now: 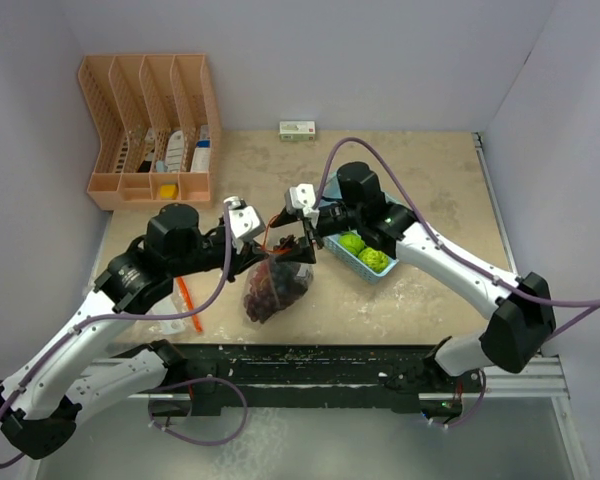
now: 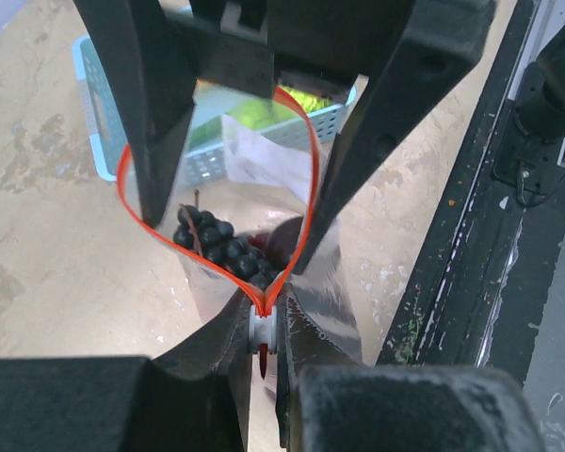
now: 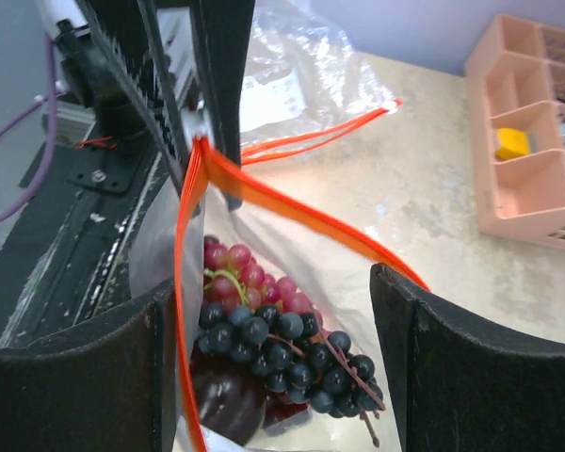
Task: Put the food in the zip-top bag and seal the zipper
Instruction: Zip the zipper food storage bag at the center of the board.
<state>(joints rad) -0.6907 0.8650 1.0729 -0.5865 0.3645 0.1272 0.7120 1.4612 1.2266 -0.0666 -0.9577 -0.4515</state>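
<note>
A clear zip-top bag (image 1: 276,288) with an orange zipper hangs between my grippers, its mouth spread in a loop (image 2: 301,221). Inside lie dark grapes (image 3: 282,344), red grapes (image 3: 240,273) and a dark purple fruit (image 3: 228,400). My left gripper (image 2: 262,320) is shut on the white zipper slider (image 2: 262,331) at the bag's near end. My right gripper (image 3: 273,311) is wide open over the bag's mouth, one finger on each side. Two lime-green fruits (image 1: 363,251) sit in the light-blue basket (image 1: 336,215) behind it. The banana and the long green vegetable are out of view.
A second clear bag with an orange zipper (image 1: 180,305) lies on the table at the left, also in the right wrist view (image 3: 301,85). A peach organiser (image 1: 150,130) stands at the back left. A small box (image 1: 297,130) lies by the back wall.
</note>
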